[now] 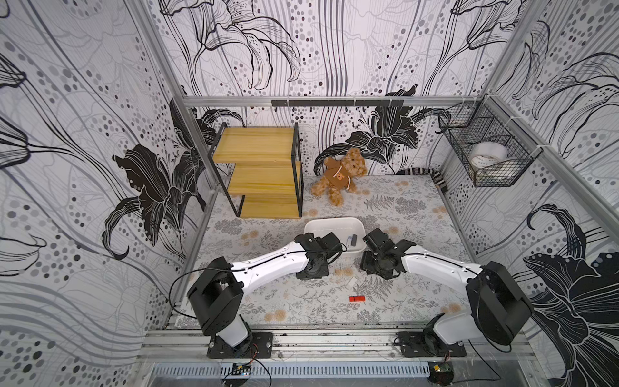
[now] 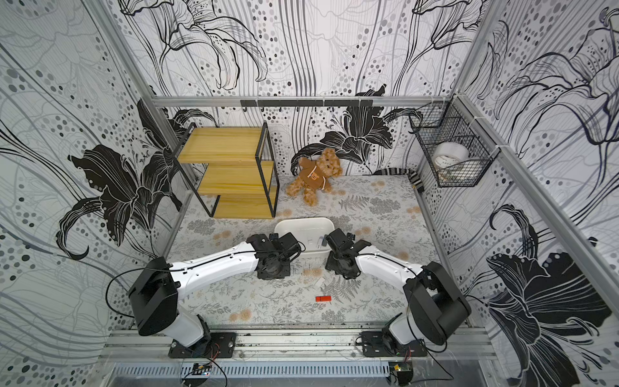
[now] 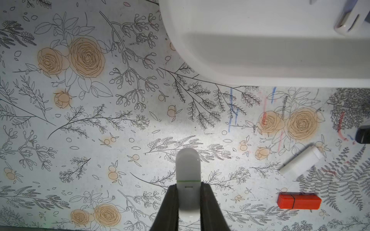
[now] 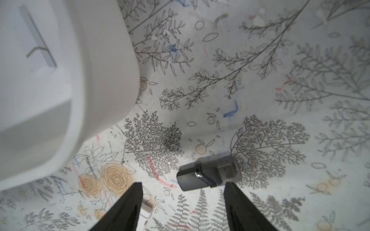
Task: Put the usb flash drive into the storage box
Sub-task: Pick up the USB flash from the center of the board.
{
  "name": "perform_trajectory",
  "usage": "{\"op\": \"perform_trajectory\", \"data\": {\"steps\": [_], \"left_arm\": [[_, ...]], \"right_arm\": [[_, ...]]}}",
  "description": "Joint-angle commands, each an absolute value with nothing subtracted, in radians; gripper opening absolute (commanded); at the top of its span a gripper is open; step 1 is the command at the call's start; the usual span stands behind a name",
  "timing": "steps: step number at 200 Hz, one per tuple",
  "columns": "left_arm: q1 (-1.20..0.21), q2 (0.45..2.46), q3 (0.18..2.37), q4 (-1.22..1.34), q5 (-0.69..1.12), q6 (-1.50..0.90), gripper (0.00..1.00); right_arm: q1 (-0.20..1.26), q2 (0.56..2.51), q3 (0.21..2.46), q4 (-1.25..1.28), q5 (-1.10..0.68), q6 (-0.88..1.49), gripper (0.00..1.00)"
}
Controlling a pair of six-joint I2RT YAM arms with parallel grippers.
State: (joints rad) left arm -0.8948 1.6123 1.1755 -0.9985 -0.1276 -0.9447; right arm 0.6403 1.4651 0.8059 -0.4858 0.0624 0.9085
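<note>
Floral tabletop [image 1: 402, 207]: storage box [image 1: 335, 222] recorded, teddy bear [image 1: 341, 177] at its 12 o'clock.
Noted: white usb flash drive [image 3: 188, 166] is clamped by left gripper [image 3: 188, 186]; right gripper [image 4: 183, 184] is spread near dark drive [image 4: 200, 176].

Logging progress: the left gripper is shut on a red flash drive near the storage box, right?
No: the left gripper is shut on a white flash drive, not red, near the storage box; the left wrist view shows it. The red flash drive lies untouched.

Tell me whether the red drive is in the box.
No, the red drive lies on the table, outside the box.
</note>
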Motion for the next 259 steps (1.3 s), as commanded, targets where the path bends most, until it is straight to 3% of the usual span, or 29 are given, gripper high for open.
{"op": "perform_trajectory", "data": {"steps": [1,101,158,259], "left_arm": [[-0.89,1.608,1.164,-0.988,-0.133,-0.932,0.0],[-0.89,1.621,1.147,-0.975,-0.123,-0.931,0.0],[-0.891,1.635,1.142,-0.958,-0.114,-0.927,0.0],[-0.891,1.64,1.131,-0.959,-0.11,-0.923,0.0]], "right_arm": [[0.644,1.485,0.779,-0.474,0.055,0.932,0.7],[0.644,1.549,0.798,-0.488,0.105,0.907,0.7],[0.662,1.481,0.835,-0.563,0.167,0.905,0.69],[0.663,1.561,0.84,-0.505,0.146,0.895,0.7]]}}
